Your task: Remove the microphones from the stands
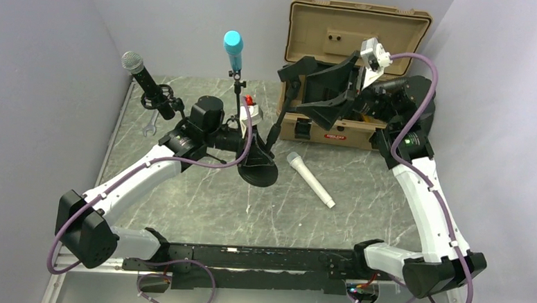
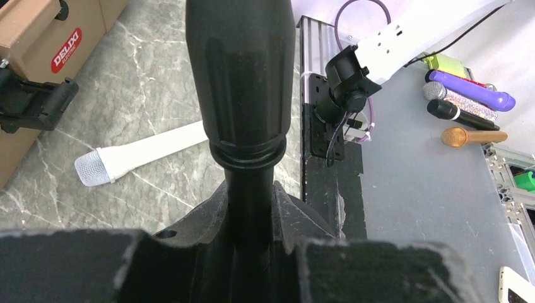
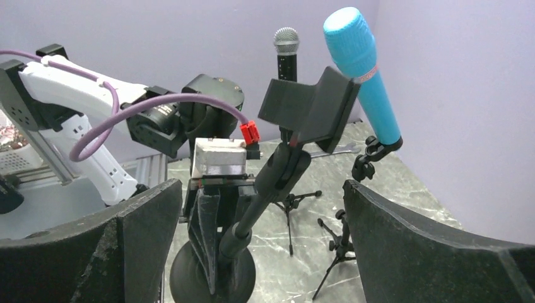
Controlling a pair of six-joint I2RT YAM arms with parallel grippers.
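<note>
Grey marbled table (image 1: 201,196) under lilac walls is carrying, seen from above, a white cylindrical microphone (image 1: 311,180) lying flat just beside the round base of a black stand (image 1: 259,170), whose pole the left jaws are pinching while the right jaws are hanging spread near a tan hard case (image 1: 355,31). Left wrist camera is showing that pole clamped between its jaws, the microphone lying beyond; right wrist camera is showing spread jaws facing the stand's black clip (image 3: 309,107).

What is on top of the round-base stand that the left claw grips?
The stand carries only its empty black clip; the white microphone lies on the table. The left claw hides part of the lower pole.
</note>
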